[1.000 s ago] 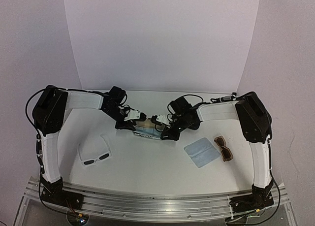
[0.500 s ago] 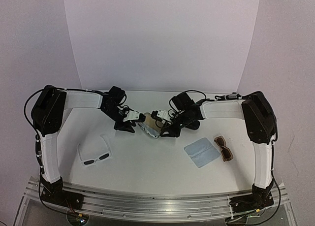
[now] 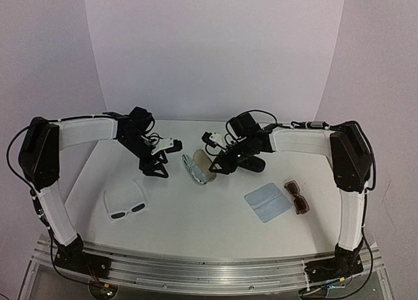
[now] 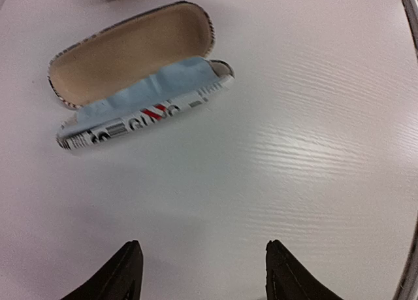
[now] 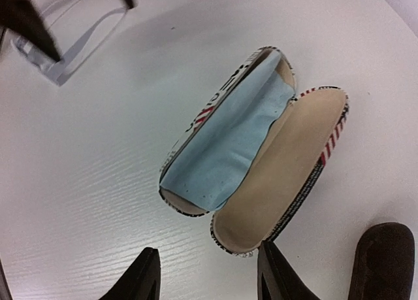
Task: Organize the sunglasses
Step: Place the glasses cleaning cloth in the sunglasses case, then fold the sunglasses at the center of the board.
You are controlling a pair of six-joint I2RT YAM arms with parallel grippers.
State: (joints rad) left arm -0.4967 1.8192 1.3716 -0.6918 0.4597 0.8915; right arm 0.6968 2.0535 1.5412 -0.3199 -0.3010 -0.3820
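Top camera: high, behind near edge, looking down over whole table [image 3: 196, 215]. Wrist cameras: close, tilted down, both catching open striped case [image 4: 130, 58] from opposite sides.

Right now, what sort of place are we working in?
Probably a robot test booth: a white table, plain backdrop panels enclosing it, and an aluminium rail along its near edge.

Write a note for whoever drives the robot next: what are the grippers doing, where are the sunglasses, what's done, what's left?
Left gripper: open, empty, above the table near the striped case.
Right gripper: open, empty, over that case.
White sunglasses: on the table, near-left.
Brown sunglasses: near-right, beside a blue cloth.
Done: the case lies open, with a second blue cloth inside.
Left: neither pair is in a case yet.
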